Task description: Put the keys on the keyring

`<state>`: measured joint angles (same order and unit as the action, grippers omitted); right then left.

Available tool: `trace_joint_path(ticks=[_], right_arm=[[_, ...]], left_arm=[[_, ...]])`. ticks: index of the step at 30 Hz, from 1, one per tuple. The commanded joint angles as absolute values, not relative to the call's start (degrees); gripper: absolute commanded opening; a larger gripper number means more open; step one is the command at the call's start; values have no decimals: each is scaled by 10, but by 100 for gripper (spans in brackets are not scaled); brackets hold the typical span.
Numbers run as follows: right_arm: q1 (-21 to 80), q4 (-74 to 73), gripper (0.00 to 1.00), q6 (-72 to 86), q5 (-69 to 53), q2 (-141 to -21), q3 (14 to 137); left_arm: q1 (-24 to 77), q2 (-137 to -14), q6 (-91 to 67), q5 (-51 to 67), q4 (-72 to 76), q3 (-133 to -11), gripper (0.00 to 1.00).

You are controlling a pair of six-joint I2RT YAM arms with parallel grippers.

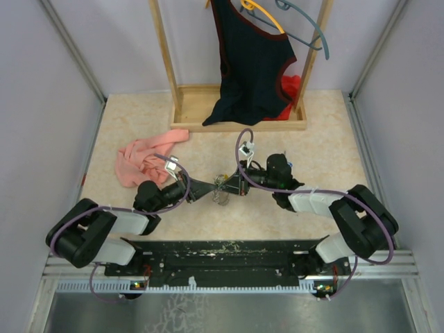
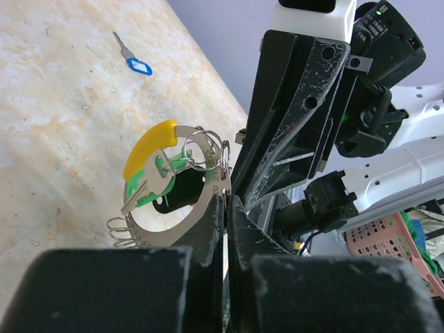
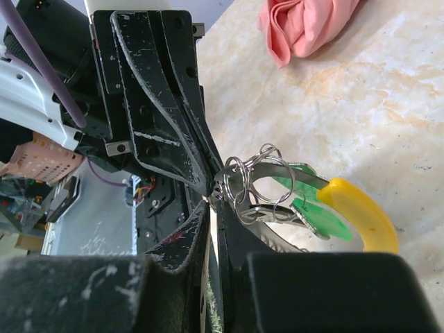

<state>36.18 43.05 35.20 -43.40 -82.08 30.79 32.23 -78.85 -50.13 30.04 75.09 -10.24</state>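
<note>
The left gripper (image 2: 225, 208) is clamped tight on the grey wire of the keyring (image 2: 170, 225), and the right gripper (image 3: 211, 205) meets it there with jaws nearly together, though I cannot tell whether they bite the wire. The ring looks light, stiff and slippery, with its green key (image 2: 149, 184) dangling loose. A pinch on bare wire beside the yellow piece (image 2: 148, 147) seems safest, and a blue key (image 2: 135, 62) lies apart on the table (image 2: 55, 139).

I log bright, diffuse light and faint soft shadows on the beige marbled desk (image 1: 333, 125); wrist views blur the nearest black jaws.
</note>
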Motion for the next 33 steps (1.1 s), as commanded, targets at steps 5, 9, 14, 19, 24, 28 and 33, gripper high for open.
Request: trace_joint_path(ticks=[5, 9, 14, 19, 24, 28, 33], right_arm=[[366, 504, 9, 371, -463, -828, 330], [366, 497, 10, 375, -450, -831, 330], [365, 519, 13, 396, -428, -836, 320], [365, 478, 13, 371, -374, -827, 313], [364, 477, 13, 366, -371, -831, 307], [365, 491, 13, 372, -362, -844, 301], [365, 507, 13, 383, -367, -855, 293]], left_arm=[[355, -798, -488, 302, 792, -111, 1], [366, -795, -475, 286, 786, -112, 1], [376, -792, -475, 275, 795, -110, 1], [384, -789, -488, 256, 821, -101, 1], [388, -776, -495, 236, 835, -89, 1], [396, -771, -501, 213, 848, -85, 1], [412, -763, -493, 172, 861, -77, 1]])
